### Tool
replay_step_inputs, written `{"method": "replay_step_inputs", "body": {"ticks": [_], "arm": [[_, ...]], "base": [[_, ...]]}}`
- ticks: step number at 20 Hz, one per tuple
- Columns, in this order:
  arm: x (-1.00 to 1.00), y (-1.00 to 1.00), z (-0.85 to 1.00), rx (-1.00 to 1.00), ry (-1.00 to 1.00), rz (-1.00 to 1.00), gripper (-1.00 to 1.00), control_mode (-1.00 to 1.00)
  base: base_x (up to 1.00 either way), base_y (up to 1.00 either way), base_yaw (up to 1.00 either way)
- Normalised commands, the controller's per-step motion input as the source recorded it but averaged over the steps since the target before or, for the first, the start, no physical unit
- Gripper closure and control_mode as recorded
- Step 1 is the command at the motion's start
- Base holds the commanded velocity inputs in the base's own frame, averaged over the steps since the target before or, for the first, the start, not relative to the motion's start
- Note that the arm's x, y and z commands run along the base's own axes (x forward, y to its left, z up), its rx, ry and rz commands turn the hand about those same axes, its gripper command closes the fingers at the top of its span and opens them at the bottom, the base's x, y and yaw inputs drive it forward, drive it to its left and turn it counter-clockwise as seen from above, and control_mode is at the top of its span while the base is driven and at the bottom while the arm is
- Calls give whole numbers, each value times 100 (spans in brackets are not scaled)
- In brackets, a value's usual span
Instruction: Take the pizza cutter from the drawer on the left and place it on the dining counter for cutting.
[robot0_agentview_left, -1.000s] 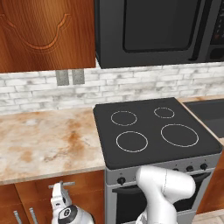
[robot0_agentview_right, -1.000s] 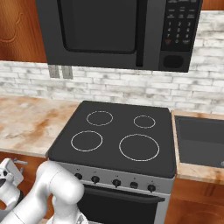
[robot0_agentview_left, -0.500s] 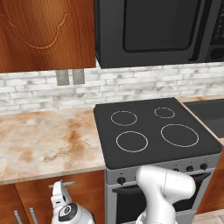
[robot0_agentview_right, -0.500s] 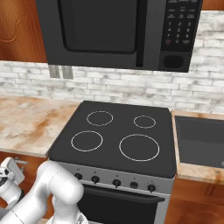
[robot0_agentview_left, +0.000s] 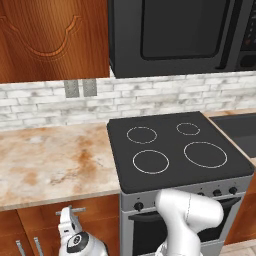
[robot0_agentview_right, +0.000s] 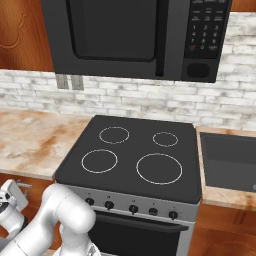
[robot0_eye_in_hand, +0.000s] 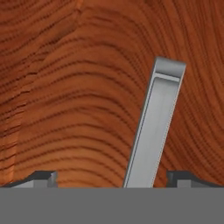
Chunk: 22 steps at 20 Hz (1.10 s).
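Little has shifted in the last second: the gripper (robot0_eye_in_hand: 111, 180) still hovers with jaws wide and empty astride the silver handle (robot0_eye_in_hand: 154, 127) of the closed drawer (robot0_eye_in_hand: 78, 100), so the pizza cutter stays hidden inside.

The white arm (robot0_agentview_left: 187, 220) is seen bent low at its elbow, with the forearm carried down and to the robot's left. The gripper (robot0_eye_in_hand: 111, 178) is held level, pointing forward, its jaws spread wide apart with nothing clamped between them. The two dark fingertips (robot0_eye_in_hand: 41, 178) are seen at either side of the hand view.
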Motion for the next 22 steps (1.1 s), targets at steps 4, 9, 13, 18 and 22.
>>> {"method": "replay_step_inputs", "body": {"ticks": [4, 9, 13, 18, 22], "arm": [[0, 0, 0, 0, 0, 0, -100, -100], [3, 0, 0, -1, 0, -1, -100, -100], [0, 0, 0, 0, 0, 0, 100, -100], [0, 0, 0, 0, 0, 0, 100, -100], [0, 0, 0, 0, 0, 0, 100, -100]], "base": [[0, 0, 0], [0, 0, 0], [0, 0, 0], [0, 0, 0], [0, 0, 0]]}}
